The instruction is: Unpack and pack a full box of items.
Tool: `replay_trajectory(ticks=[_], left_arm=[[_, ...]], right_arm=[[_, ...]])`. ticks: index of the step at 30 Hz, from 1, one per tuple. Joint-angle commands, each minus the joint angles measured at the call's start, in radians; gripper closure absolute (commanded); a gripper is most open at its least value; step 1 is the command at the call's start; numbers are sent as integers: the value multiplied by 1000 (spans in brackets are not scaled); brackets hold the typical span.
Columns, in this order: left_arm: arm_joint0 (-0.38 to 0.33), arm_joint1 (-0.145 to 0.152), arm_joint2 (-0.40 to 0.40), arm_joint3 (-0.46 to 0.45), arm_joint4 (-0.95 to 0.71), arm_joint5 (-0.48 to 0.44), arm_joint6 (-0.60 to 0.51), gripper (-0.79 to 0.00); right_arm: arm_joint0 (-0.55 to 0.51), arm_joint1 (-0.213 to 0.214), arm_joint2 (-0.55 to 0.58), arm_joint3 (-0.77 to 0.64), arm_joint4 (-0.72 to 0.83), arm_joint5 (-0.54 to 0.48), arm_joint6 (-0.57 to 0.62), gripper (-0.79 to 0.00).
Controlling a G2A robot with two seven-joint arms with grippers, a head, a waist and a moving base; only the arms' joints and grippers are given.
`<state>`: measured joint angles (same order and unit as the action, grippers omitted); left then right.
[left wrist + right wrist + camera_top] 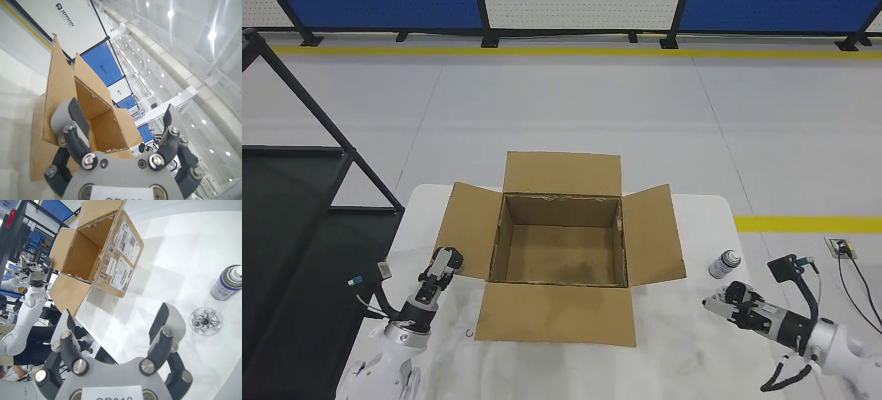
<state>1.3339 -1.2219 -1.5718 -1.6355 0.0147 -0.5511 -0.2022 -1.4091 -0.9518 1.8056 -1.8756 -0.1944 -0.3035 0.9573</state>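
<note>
An open cardboard box [560,250] stands mid-table with all its flaps spread; its inside looks empty. My left gripper [445,262] sits open by the box's left flap, and the left wrist view looks past its fingers [78,115] into the box [105,123]. Off the box's right side, my right gripper [722,300] is open above the white table. A small spray can [724,264] stands upright just beyond it. In the right wrist view my right gripper [115,313] holds nothing, with the can [226,284] and a clear round disc [205,321] on the table beside it.
A black metal rack [302,200] stands to the left of the white table [692,340]. A tiny ring [471,334] lies near the box's front left corner. The box's side facing my right gripper carries paper labels [124,247].
</note>
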Motion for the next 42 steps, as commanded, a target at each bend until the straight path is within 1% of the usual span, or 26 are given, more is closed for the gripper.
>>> replay_trajectory(ticks=[1,3,8,13,14,16,21,26,28,35,36,39,40,41,42], left_arm=[[0,0,0,0,0,0,0,-785],[0,0,0,0,0,0,0,-785],[0,0,0,0,0,0,0,-785],[0,0,0,0,0,0,0,-785],[0,0,0,0,0,0,0,-785],[0,0,0,0,0,0,0,-785],[0,0,0,0,0,0,0,-785],[0,0,0,0,0,0,0,-785],[0,0,0,0,0,0,0,-785],[0,0,0,0,0,0,0,-785],[0,0,0,0,0,0,0,-785],[0,0,0,0,0,0,0,-785],[0,0,0,0,0,0,0,-785],[0,0,0,0,0,0,0,-785],[0,0,0,0,0,0,0,-785]], right_arm=[[0,0,2,-2,-16,2,-4,-785],[-8,4,-14,-43,-133,-6,-17,-785],[-26,13,-8,-46,-363,-4,-24,-785],[-24,20,-19,15,-483,-34,-38,-785],[-17,20,-21,32,-502,-31,-59,-785],[-8,19,-39,68,-586,44,-95,-785],[44,15,-124,138,-630,49,-106,-785],[108,12,-174,214,-669,78,-144,-785],[124,10,-189,239,-672,72,-155,-785],[194,7,-245,306,-707,92,-125,-785],[202,6,-253,313,-708,95,-121,-773],[223,4,-269,336,-707,102,-114,-576],[229,3,-274,342,-708,103,-113,-385],[233,3,-278,348,-707,102,-111,-299],[237,2,-282,354,-706,101,-109,-249]])
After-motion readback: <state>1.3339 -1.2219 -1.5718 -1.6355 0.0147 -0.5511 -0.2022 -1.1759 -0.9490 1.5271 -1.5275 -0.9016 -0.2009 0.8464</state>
